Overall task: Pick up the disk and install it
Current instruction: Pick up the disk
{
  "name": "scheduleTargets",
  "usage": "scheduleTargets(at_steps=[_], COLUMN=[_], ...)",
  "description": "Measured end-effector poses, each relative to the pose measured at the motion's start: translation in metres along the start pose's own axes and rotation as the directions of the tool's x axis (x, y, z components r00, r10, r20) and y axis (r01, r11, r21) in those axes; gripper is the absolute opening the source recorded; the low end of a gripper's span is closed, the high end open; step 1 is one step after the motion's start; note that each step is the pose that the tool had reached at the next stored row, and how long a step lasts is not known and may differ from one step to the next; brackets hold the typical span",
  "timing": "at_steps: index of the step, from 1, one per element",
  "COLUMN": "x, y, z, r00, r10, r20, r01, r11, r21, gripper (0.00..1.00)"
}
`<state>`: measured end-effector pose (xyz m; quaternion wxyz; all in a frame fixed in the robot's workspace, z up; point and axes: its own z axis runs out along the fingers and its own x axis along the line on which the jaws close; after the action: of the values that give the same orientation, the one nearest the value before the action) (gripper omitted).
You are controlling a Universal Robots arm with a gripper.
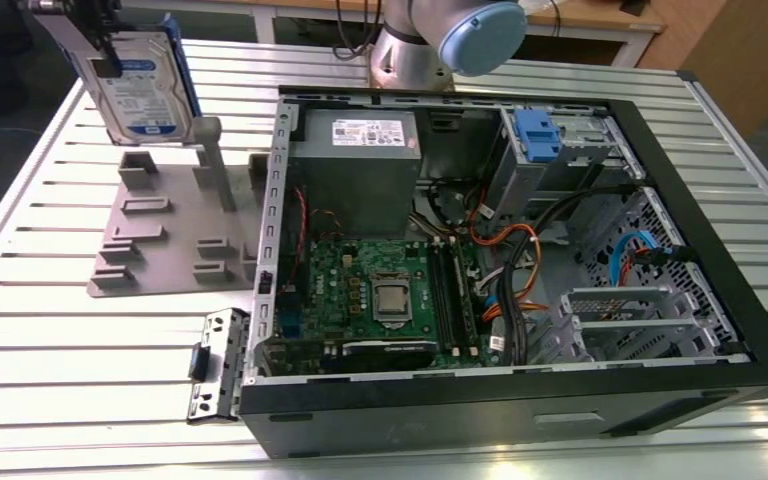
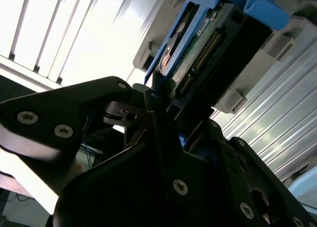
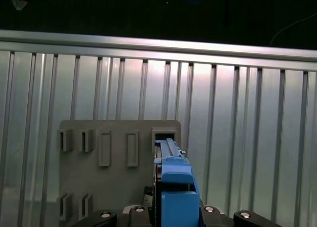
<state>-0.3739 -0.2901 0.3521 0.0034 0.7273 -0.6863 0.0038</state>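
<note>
1. A ribbed aluminium table (image 1: 64, 330) carries everything, with a wooden bench behind it at twelve o'clock in the exterior view.
2. An arm joint (image 1: 478, 35) with a pale blue cap sits at twelve o'clock. The gripper (image 1: 107, 62) reaches down at about ten o'clock, near the table's far corner.
3. Its black fingers (image 2: 157, 99) are clamped on the disk (image 1: 144, 85), one on each flat face, as the second wrist view shows.
4. The disk (image 2: 213, 44) stands upright, label facing the exterior camera, with the blue rail along its edges. It is above the far end of a grey fixture plate (image 1: 144, 240); I cannot tell whether its lower edge touches the plate.
5. In the first wrist view the disk (image 3: 173, 187) is edge-on, lined up with an end slot of the fixture plate (image 3: 114, 182).
6. An open computer case (image 1: 718, 330) fills the centre out to three o'clock, just beside the plate. It holds:
   - a grey power supply (image 1: 357, 150)
   - a green motherboard (image 1: 371, 290)
   - loose cables (image 1: 518, 260)
   - a drive cage (image 1: 558, 150) topped by a blue latch (image 1: 538, 130)
7. A small metal bracket (image 1: 217, 365) lies at seven o'clock against the case.
</note>
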Motion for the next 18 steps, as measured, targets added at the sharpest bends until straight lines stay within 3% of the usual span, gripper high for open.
scheduleTargets(at_steps=[18], x=[0.0001], y=[0.0], z=[-0.0111], r00=[1.0], r10=[0.0], r20=[0.0], r01=[0.0], r11=[1.0], r21=[0.0001], gripper=[0.36])
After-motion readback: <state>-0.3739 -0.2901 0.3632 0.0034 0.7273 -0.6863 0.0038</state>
